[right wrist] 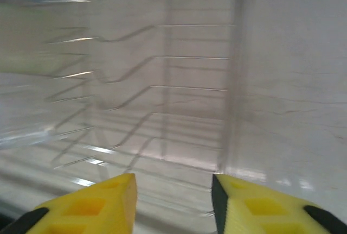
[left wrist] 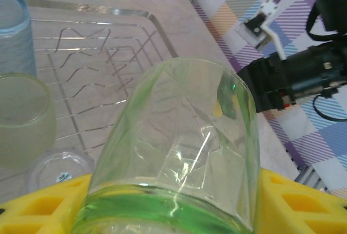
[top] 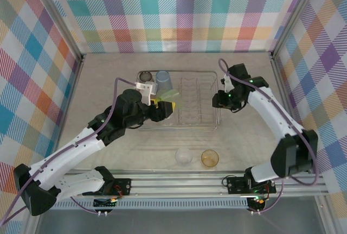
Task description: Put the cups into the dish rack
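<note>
The dish rack (top: 198, 101) holds a grey cup (top: 145, 76) and a light blue cup (top: 163, 81) in its far-left corner. The left end effector (top: 167, 103) is clamped on a green cup (left wrist: 179, 152) over the rack's left half, probably to set it beside them. The right end effector (right wrist: 173, 201), at the rack's right edge, has its fingers apart, seemingly empty in its blurred view.

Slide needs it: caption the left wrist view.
Yellow fingers grip a green cup at the wire dish rack.
</note>
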You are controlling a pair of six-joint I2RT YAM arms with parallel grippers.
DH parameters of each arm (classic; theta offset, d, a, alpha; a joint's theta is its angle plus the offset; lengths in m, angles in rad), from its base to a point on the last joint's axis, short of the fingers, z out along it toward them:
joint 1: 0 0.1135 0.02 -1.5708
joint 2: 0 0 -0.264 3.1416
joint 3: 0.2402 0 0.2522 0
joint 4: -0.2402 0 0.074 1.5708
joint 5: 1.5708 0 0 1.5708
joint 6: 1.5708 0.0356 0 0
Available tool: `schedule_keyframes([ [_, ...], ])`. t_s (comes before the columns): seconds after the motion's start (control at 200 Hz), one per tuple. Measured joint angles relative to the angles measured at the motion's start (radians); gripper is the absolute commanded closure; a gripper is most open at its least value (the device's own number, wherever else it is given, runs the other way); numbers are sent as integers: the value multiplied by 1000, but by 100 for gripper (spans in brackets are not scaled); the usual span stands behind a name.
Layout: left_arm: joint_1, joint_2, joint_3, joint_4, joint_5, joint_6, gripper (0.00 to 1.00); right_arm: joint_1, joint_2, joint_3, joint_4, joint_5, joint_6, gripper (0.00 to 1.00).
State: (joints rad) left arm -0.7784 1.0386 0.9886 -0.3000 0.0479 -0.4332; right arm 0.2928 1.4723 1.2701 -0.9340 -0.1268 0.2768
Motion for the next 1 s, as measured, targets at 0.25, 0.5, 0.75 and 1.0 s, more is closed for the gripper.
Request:
schedule_keyframes([
  [0.25,-3,53,45,-108,-54,0,72,0,126,42,-4,166,-32,76],
  [0.5,-6,93,58,-158,-74,0,72,3,151,48,23,172,-55,88],
  [0.75,-6,123,78,-198,-88,0,72,20,165,49,32,163,-53,100],
  [1.0,-8,173,151,-275,-135,-17,72,68,147,29,53,234,-48,100],
])
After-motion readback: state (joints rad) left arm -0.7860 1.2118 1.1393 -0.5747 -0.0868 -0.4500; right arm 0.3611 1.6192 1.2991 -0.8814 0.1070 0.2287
